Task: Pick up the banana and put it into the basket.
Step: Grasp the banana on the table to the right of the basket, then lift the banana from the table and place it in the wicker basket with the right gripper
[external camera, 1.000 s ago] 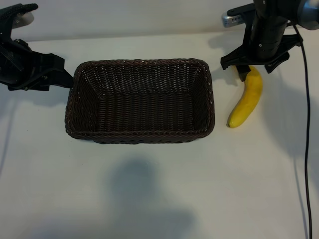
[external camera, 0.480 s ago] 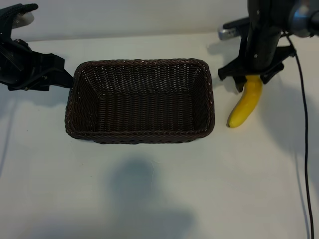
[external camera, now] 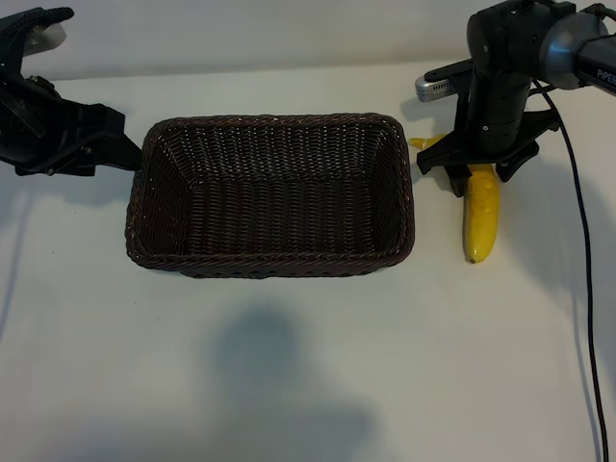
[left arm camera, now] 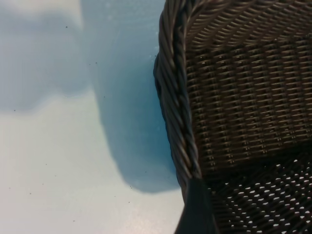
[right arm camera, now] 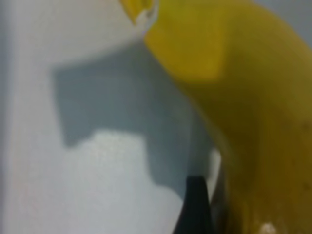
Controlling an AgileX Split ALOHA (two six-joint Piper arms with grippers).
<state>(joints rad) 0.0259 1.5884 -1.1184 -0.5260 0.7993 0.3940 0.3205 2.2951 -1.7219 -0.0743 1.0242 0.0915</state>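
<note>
The yellow banana [external camera: 480,217] lies on the white table right of the dark woven basket [external camera: 144,207], its stem [external camera: 421,142] pointing toward the basket's far right corner. My right gripper [external camera: 478,173] is down over the banana's upper half, open, with a black finger on each side of the fruit. In the right wrist view the banana [right arm camera: 243,97] fills one side, right beside one dark fingertip [right arm camera: 196,209]. My left gripper [external camera: 114,144] stays open by the basket's left rim. The left wrist view shows the braided rim [left arm camera: 175,107] and one fingertip [left arm camera: 197,209] by it.
The right arm's black cable [external camera: 582,250] runs down the table's right side. A silver camera housing [external camera: 435,88] sticks out from the right wrist. White table [external camera: 289,366] stretches in front of the basket, with a soft shadow on it.
My right gripper has come forward and down over the banana. The banana has swung: its lower end moved right, and its stem now shows to the gripper's left. The left arm has not moved.
</note>
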